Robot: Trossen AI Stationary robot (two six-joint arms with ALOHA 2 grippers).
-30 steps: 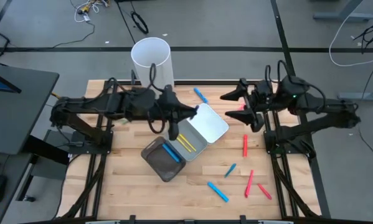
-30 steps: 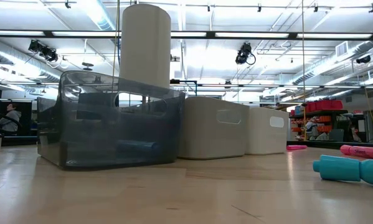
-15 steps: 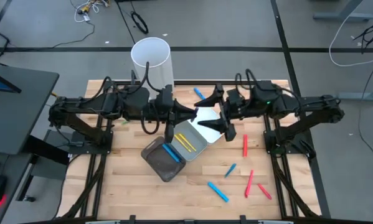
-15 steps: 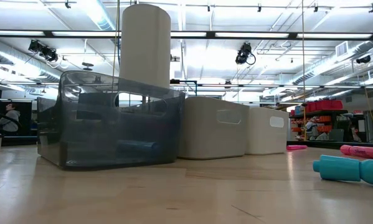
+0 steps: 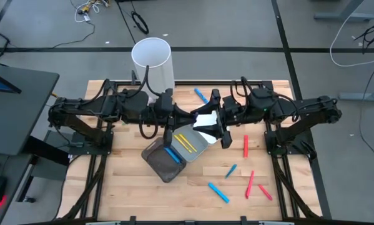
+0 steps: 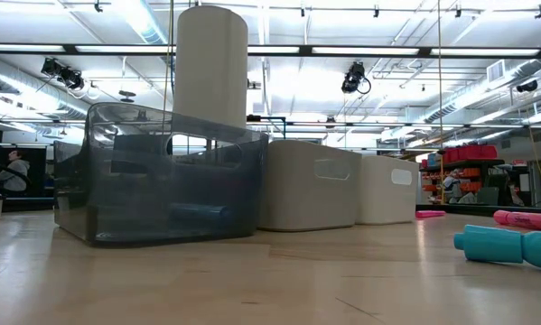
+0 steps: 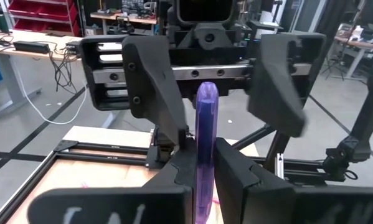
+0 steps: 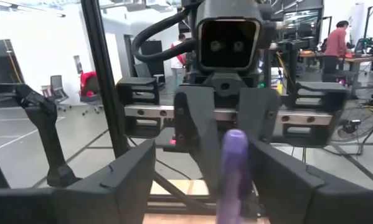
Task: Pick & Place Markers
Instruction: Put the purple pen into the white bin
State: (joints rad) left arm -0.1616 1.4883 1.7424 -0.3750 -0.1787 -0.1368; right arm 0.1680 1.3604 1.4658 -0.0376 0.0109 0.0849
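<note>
Left tool (image 7: 205,180) clamps purple marker (image 7: 205,124) upright (between right tool's (image 7: 226,93) spread fingers).

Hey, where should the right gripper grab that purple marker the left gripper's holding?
Take the free end of the purple marker, the part sticking out past the left gripper, which clamps its other end. That end sits between the open fingers of the right gripper, so closing across the thin shaft, face-on to the left gripper, looks best.
</note>
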